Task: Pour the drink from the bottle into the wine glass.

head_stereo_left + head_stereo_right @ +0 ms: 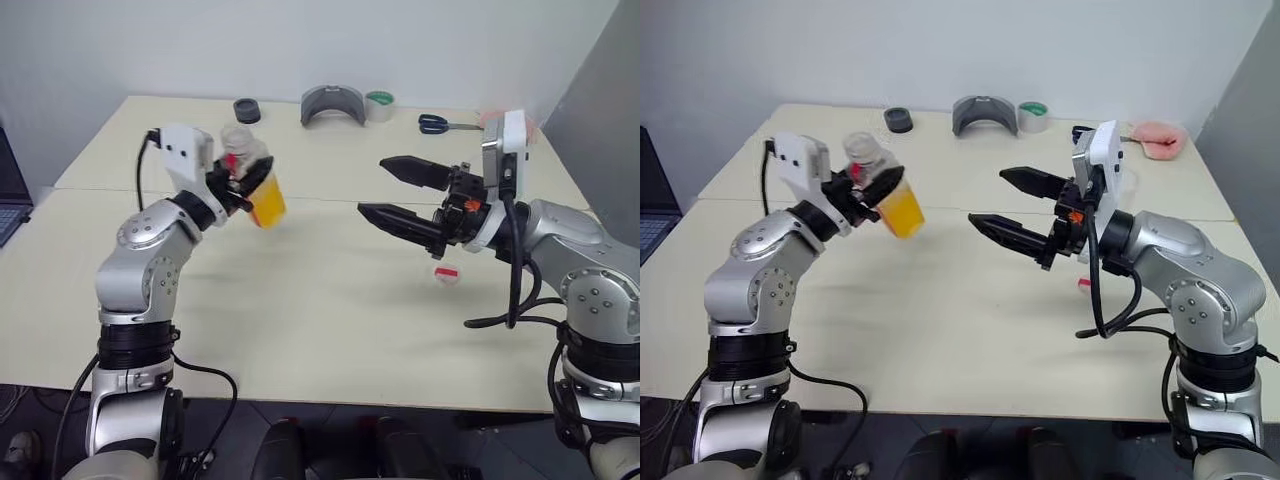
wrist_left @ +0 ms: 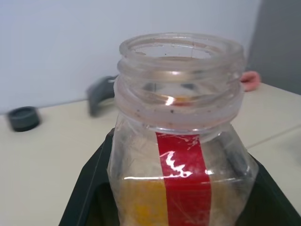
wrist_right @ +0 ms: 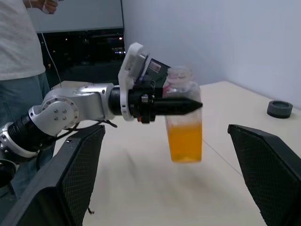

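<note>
From my remote station I see the left gripper (image 1: 243, 185) lifted above the pale table (image 1: 330, 330), its 2 black fingers (image 3: 181, 106) pinching the bottle (image 1: 256, 180) across its body, just above the level of the drink (image 3: 185, 141). The bottle's long axis leans a little off upright in the head views, its open, uncapped mouth up and tipped toward the far-left side, its orange-filled base down and swung toward the table's middle; in the right wrist view it stands close to vertical. A red stripe (image 2: 183, 188) runs down its side. The bottle hangs clear of the tabletop, over the left half, near the seam where the 2 table panels meet. The right gripper (image 1: 390, 188) is held up over the right half, pointing toward the bottle with its 2 fingers spread wide and nothing between them, well apart from the bottle. A small white-and-red cap (image 1: 447, 274) lies on the table below the right arm. Between the 2 arms the middle and near part of the table is bare, giving open room. Along the far edge sit a dark round lid (image 1: 247, 109), a grey curved piece (image 1: 333, 104), a roll of tape (image 1: 379, 104), blue-handled scissors (image 1: 440, 124) and, at the far right, a pink object (image 1: 1160, 137). A person in a white shirt and jeans (image 3: 21, 70) stands beyond the left arm in the right wrist view.
</note>
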### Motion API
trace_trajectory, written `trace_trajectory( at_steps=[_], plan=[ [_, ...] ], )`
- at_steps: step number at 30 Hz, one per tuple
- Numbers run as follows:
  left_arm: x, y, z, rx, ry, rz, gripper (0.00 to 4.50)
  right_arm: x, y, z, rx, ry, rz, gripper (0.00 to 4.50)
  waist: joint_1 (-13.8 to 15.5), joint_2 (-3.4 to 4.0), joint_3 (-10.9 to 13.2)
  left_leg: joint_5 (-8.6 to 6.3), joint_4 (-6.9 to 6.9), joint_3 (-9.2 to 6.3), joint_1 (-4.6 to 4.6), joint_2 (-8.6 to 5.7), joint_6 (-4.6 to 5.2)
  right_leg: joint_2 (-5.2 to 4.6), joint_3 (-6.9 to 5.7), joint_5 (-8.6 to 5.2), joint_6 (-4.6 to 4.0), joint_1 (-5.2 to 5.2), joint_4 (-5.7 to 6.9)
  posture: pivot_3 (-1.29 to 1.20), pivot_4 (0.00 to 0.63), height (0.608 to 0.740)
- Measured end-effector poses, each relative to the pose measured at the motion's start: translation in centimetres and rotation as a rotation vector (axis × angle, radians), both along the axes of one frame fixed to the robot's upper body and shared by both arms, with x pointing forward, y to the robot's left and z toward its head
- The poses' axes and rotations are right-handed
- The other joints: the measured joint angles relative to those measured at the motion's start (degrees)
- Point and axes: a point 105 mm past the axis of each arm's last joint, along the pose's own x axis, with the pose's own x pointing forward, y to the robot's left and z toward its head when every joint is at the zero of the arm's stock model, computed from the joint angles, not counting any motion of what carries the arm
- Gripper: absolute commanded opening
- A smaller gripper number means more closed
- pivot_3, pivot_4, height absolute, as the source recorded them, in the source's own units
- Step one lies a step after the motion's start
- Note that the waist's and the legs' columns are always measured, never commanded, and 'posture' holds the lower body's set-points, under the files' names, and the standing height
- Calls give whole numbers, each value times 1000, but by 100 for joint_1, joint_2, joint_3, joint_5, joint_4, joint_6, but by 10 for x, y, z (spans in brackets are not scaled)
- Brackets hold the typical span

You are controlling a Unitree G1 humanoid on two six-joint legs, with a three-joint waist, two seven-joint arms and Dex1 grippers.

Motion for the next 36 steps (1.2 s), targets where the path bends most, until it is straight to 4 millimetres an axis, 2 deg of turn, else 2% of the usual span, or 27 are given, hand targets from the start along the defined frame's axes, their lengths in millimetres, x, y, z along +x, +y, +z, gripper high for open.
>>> trace_trajectory(
  at_steps=[4,10,16,25,33,36],
  plan=[
    [2,24,-4,-34,-19,96,2088,2,6,-5,-1,-7,7,4462,-1,0,0,0,1,1,1,0,0,-1,-1,0,0,0,2,0,150,740],
    [11,47,-45,-121,39,223,2088,10,7,-16,-10,-48,-26,4462,0,-1,-1,0,6,-1,1,2,0,0,-4,0,0,0,6,0,150,740],
    [15,56,-50,-142,21,243,2088,13,10,-16,5,-65,-34,4462,0,-1,-1,1,5,-1,1,2,0,1,-5,0,0,-1,7,0,150,740],
    [24,61,-69,-105,67,270,2088,15,11,-15,20,-61,-58,4462,-1,-1,-1,1,5,-1,0,2,0,2,-6,0,0,-1,8,0,150,740],
    [25,59,-66,-101,62,263,4421,17,11,-15,26,-60,-80,4500,-1,-1,-1,1,5,-1,1,2,0,2,-5,0,0,-1,10,0,150,740],
    [25,59,-66,-99,62,264,4474,18,10,-16,24,-61,-91,4500,-2,-1,-1,1,5,-1,1,2,0,2,-5,0,0,-1,10,0,150,740]
  ],
)
